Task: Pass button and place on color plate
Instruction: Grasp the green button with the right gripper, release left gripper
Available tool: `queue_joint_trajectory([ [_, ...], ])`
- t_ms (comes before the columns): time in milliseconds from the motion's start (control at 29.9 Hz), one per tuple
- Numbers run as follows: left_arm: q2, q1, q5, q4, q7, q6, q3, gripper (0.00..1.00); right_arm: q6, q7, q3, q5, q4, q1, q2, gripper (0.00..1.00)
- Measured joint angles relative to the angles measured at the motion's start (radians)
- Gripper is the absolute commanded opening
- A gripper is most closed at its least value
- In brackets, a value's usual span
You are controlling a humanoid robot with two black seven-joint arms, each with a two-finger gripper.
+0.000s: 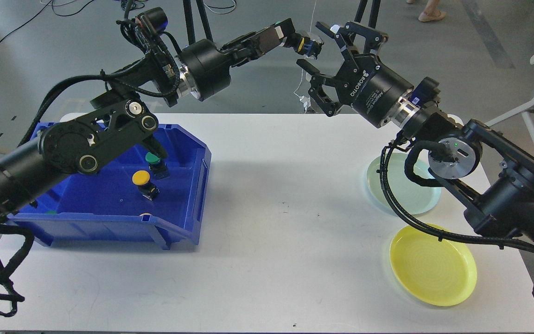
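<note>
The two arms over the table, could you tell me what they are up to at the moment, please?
It is a handover in mid-air. The left gripper holds a button out above the table's far edge, and the right gripper faces it, jaws spread wide and not yet closed on it. A yellow button and a green button wait in the blue bin. The yellow plate and the pale green plate hold nothing.

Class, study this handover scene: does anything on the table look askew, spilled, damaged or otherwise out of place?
No oddity: in the blue bin, the yellow button stands upright, apart from the green button. The yellow plate and pale green plate are bare and intact. Nothing looks spilled or broken.
</note>
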Motion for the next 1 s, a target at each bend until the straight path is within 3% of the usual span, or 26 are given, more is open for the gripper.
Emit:
queue_joint_trajectory([
  [134, -0.001, 0.0, 0.0, 0.0, 0.0, -0.001, 0.0, 0.27, 0.0, 0.0, 0.0, 0.0, 0.0, 0.0, 0.0, 0.18],
  [334, -0.001, -0.002, 0.0, -0.001, -0.001, -0.003, 0.001, 0.3, -0.001, -0.002, -0.001, -0.001, -0.001, 0.0, 0.0, 0.14],
  [401, 0.0, -0.002, 0.0, -0.002, -0.001, -0.004, 0.001, 0.41, -0.002, -0.002, 0.001, -0.001, -0.001, 0.0, 0.0, 0.14],
  [468, 0.0, -0.002, 0.0, -0.002, -0.001, -0.006, 0.001, 0.57, -0.002, -0.002, 0.003, -0.001, -0.001, 0.0, 0.0, 0.15],
  [535, 0.0, -0.002, -0.001, -0.002, 0.0, -0.006, 0.001, 0.81, -0.003, -0.002, 0.005, -0.001, -0.001, 0.0, 0.0, 0.15],
  [568, 0.0, -0.002, -0.001, -0.002, 0.001, -0.006, 0.001, 0.85, -0.003, -0.002, 0.006, 0.0, -0.001, 0.0, -0.002, 0.15],
  [836, -0.015, 0.0, -0.008, 0.0, -0.004, 0.004, -0.013, 0.95, -0.001, -0.001, 0.012, 0.001, 0.004, 0.0, -0.015, 0.15],
  [1003, -0.019, 0.0, -0.054, 0.028, -0.01, 0.006, -0.045, 0.95, 0.001, 0.0, 0.022, 0.0, 0.011, -0.016, -0.079, 0.16],
])
